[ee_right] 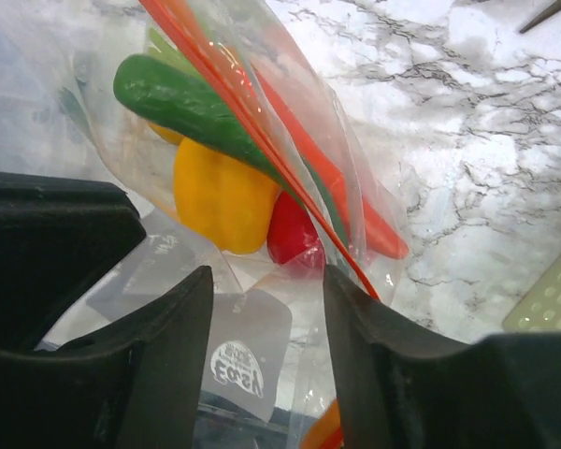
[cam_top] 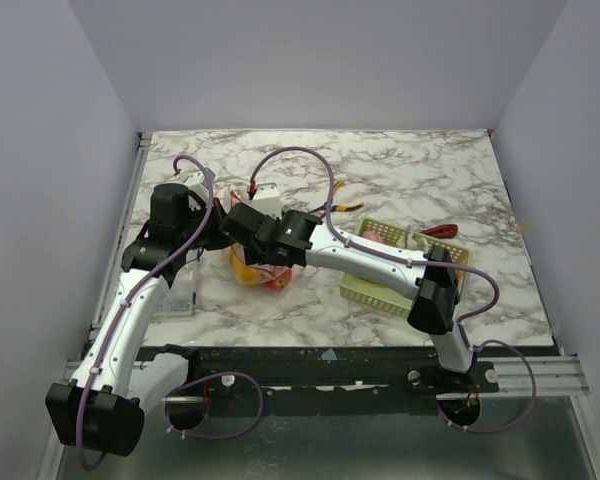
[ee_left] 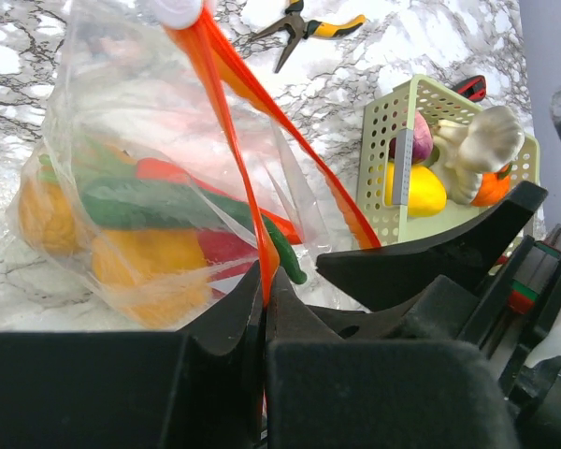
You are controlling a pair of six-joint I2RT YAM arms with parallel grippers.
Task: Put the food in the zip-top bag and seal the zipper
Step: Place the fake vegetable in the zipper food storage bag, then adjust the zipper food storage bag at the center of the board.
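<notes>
The clear zip-top bag (ee_left: 140,178) lies on the marble, lifted by its mouth, with food inside: a yellow pepper (ee_right: 222,196), a green piece (ee_right: 178,94), a red piece (ee_right: 294,234) and orange pieces. My left gripper (ee_left: 264,292) is shut on the red-orange zipper (ee_left: 226,131), which rises taut from its jaws. My right gripper (ee_right: 266,309) is open, its fingers astride the bag's clear edge just below the zipper (ee_right: 262,122). In the top view both grippers meet over the bag (cam_top: 257,270). More food sits in the basket: a yellow mango (ee_left: 421,190), a purple piece (ee_left: 421,140) and an orange (ee_left: 491,187).
The pale green mesh basket (cam_top: 380,290) stands right of the bag, under the right arm, and also holds a white garlic bulb (ee_left: 481,145). Yellow-handled pliers (cam_top: 345,207) lie behind it. A red-handled tool (cam_top: 440,232) lies at the basket's far side.
</notes>
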